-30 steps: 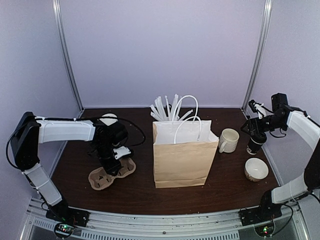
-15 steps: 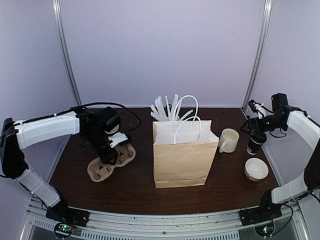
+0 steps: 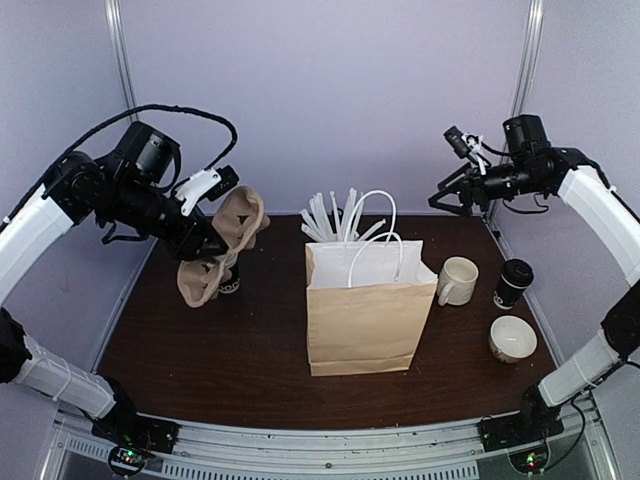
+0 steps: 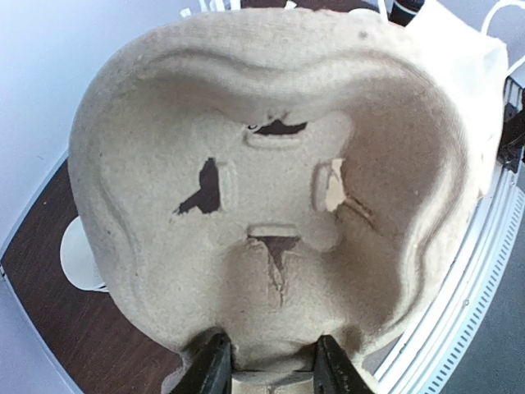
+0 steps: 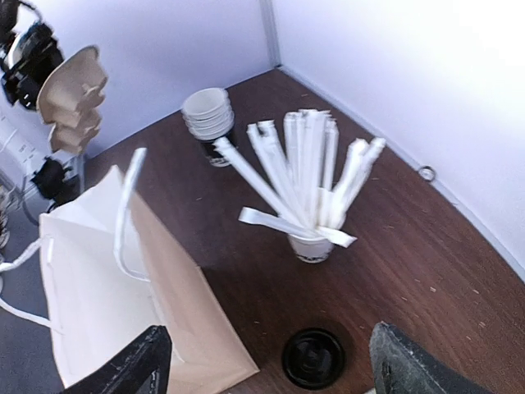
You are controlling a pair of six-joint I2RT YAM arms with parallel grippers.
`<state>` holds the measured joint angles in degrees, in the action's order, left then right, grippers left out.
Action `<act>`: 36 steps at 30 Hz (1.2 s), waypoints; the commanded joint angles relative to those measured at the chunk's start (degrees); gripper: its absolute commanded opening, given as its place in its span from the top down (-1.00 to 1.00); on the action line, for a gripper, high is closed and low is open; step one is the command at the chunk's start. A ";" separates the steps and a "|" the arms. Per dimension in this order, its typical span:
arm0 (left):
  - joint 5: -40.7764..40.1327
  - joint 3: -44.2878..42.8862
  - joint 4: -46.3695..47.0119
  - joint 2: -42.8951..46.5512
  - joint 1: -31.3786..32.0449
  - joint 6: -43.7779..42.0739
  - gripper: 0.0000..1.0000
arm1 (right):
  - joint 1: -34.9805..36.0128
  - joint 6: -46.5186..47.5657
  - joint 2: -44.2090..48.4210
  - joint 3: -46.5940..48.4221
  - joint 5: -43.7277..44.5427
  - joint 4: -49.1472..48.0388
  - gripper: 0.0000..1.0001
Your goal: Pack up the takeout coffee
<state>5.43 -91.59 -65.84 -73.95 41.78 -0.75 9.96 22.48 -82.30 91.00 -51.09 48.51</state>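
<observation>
- Two grippers, one busy: my left gripper [image 4: 272, 371] is clamped on the rim of a pulp cup carrier [image 4: 271, 189], which it holds aloft and tipped on edge, up to the left of the paper bag [image 3: 365, 310].
- My right gripper [image 3: 452, 196] hangs empty high above the bag's right side, jaws spread wide and touching nothing.
- Right of the bag, past a cream mug [image 3: 458, 280], the takeout coffee [image 3: 513, 282] stands upright on the table [image 3: 260, 380] with its black lid on. A white bowl [image 3: 512, 338] sits just in front of it.
- I judge the cup light and top-heavy if full. Its paper wall would dent under a hard squeeze and the lid could pop, so I'd grip the body around its middle, below the rim, and keep it upright.
- Behind the bag stands a cup of white sticks [image 5: 308, 189], with a stack of lidless cups [image 5: 209, 123] further left.
</observation>
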 commanded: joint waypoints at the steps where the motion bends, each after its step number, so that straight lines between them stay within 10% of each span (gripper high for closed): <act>1: 4.86 -3.79 0.01 0.70 1.37 2.26 0.36 | 8.40 4.21 -6.59 6.79 -4.06 9.37 -0.74; 12: 12.48 -10.90 2.93 0.23 4.04 3.22 0.35 | 17.27 3.33 -15.30 15.97 -2.19 13.86 -0.59; 16: 14.13 -13.41 3.89 -1.18 4.99 3.13 0.35 | 17.55 1.88 -16.27 18.09 -3.01 13.64 -0.15; 21: 16.12 -16.77 6.62 -3.93 6.06 2.18 0.35 | 17.64 0.11 -16.43 21.97 -3.82 13.91 0.88; 36: 19.40 -19.86 20.34 -11.19 15.49 -1.58 0.36 | 22.39 -4.91 -4.37 9.67 -4.31 8.02 1.00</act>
<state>23.55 -110.48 -53.71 -84.68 54.06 0.38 31.79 20.03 -90.65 103.22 -54.08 59.72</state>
